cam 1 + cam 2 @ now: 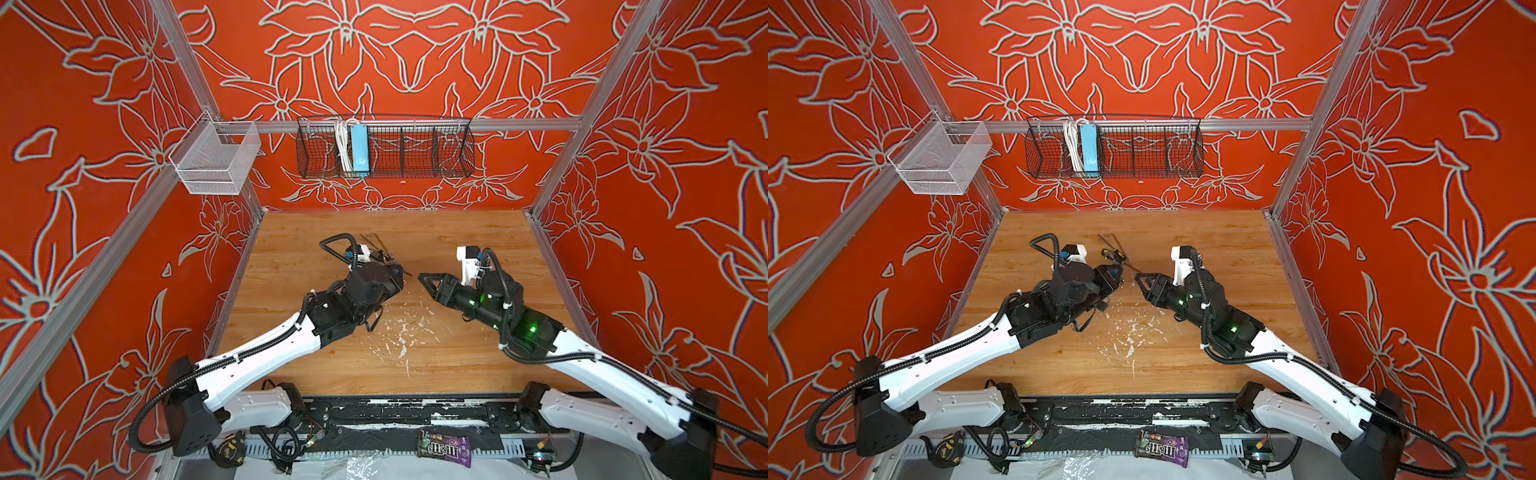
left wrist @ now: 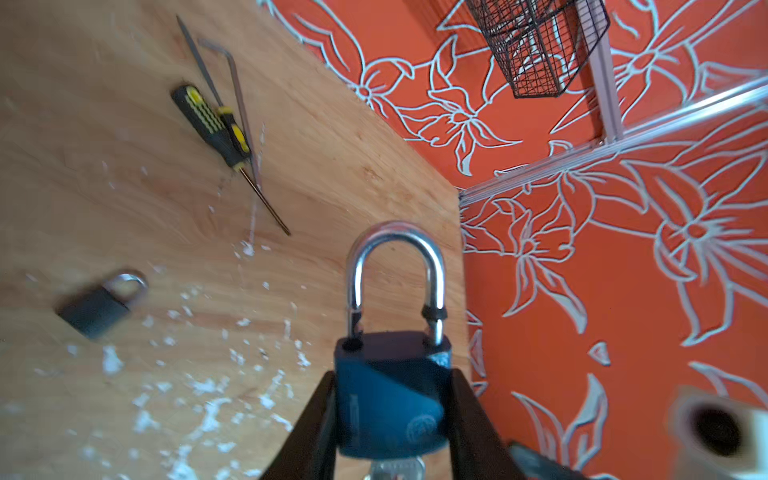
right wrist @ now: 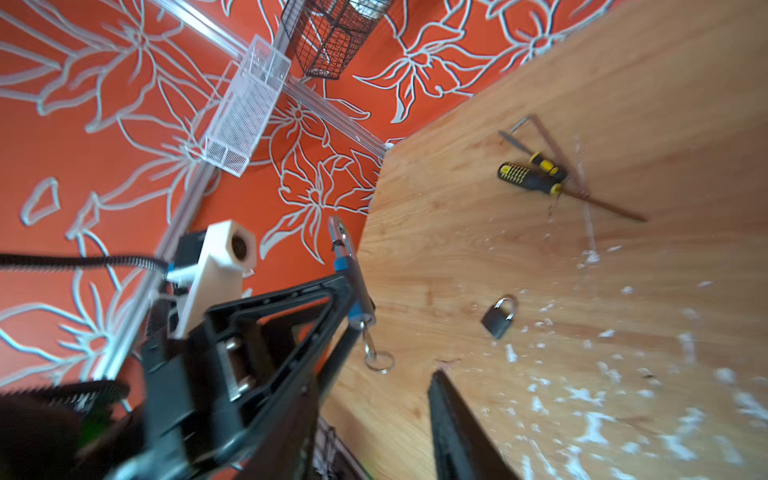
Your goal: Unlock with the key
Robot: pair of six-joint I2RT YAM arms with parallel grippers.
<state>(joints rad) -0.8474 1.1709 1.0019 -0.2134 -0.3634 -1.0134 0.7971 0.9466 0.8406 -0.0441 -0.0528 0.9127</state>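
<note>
Left gripper clamps the blue steel-shackled padlock, silver key at its base cropped; I cannot read the right gripper.

White "m&m's" logo on the purple candy bag at the front edge.

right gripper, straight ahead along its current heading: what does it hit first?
Probably the blue padlock held in the left gripper, or the key in its base: in both top views the right gripper aims there across a small gap. Height match unclear.
</note>
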